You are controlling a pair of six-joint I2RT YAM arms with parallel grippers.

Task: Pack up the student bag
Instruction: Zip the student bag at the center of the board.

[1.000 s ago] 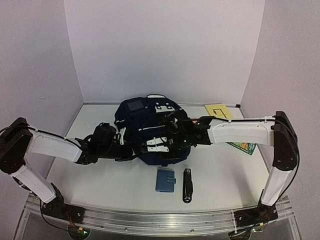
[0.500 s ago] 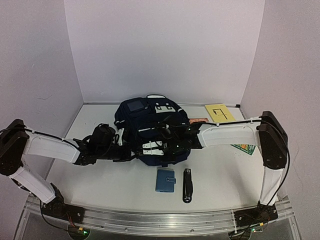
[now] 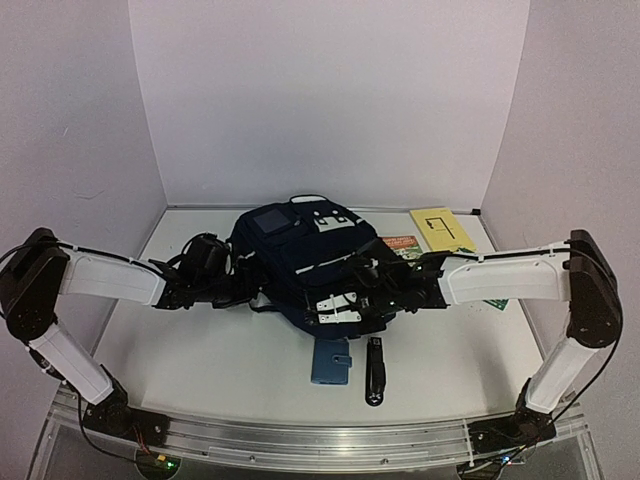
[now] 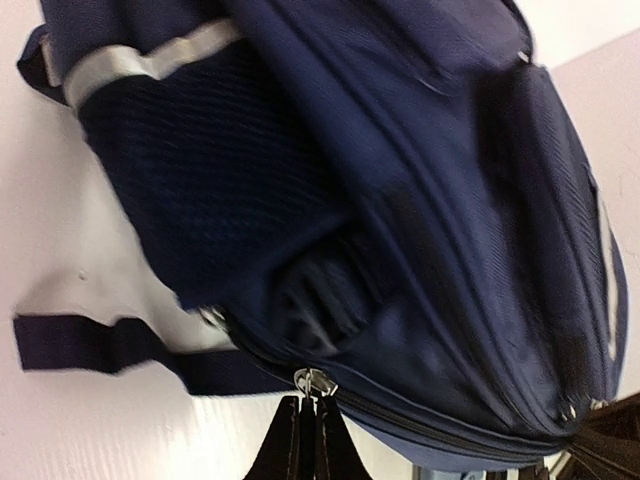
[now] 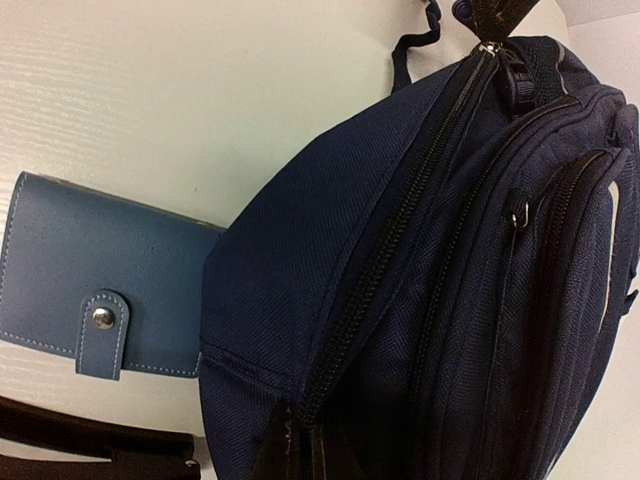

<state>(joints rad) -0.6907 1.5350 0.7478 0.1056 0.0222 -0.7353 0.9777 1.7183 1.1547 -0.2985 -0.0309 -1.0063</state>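
left gripper (image 4: 308, 425): clamped on zipper pull (image 4: 314, 383)
right gripper (image 5: 303, 455): pinched shut at student bag (image 3: 290, 245) zip seam
done: nothing packed, zip looks closed
todo: wallet (image 3: 331, 362), stapler (image 3: 375, 370) just beside bag

We see a small blue wallet (image 3: 331, 366) low in the middle of the top view, flat on the white table (image 3: 200, 350). A long black thing (image 3: 374, 372) lies just right of it. A yellow book (image 3: 437, 223) sits at the upper right, with a red card (image 3: 400, 243) near it.
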